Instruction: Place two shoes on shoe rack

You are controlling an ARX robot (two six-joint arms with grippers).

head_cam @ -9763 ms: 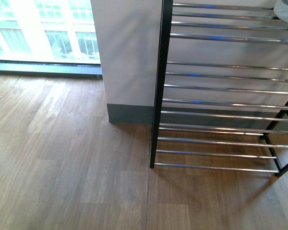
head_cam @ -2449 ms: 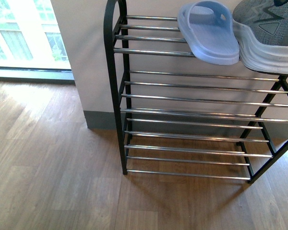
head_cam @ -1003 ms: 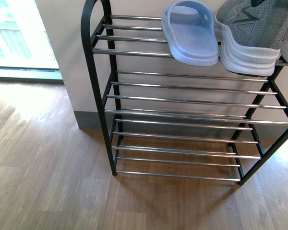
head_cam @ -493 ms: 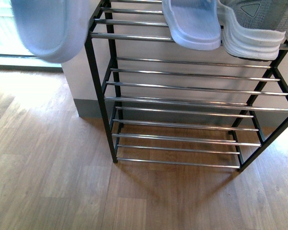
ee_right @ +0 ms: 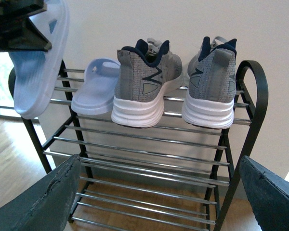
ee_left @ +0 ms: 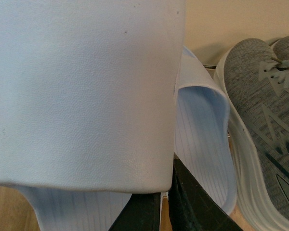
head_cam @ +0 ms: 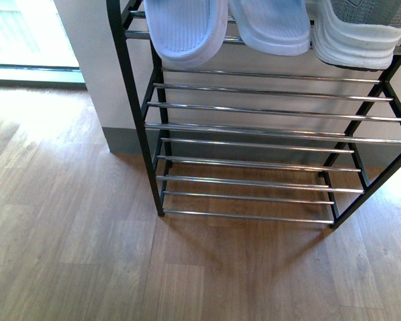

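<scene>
I have the second pale blue slide (ee_right: 36,62) in my left pincer (ee_right: 19,29), clamped on it and hanging it tilted, heel down, just above the left end of the shoe rack's (ee_right: 253,96) top tier. It looks like light, flexible rubber with a smooth strap; I judge the strap or a side edge the sound place to hold, since the sole may flex and slip. My right pincer (ee_right: 156,202) stands open and empty, well back from the rack. On the rack's top tier I count one slide (ee_right: 94,91) lying flat and, further along the tier from it, two grey knit sneakers (ee_right: 144,82), heels out. So: two slides, two sneakers, one rack, its lower tiers bare.
</scene>
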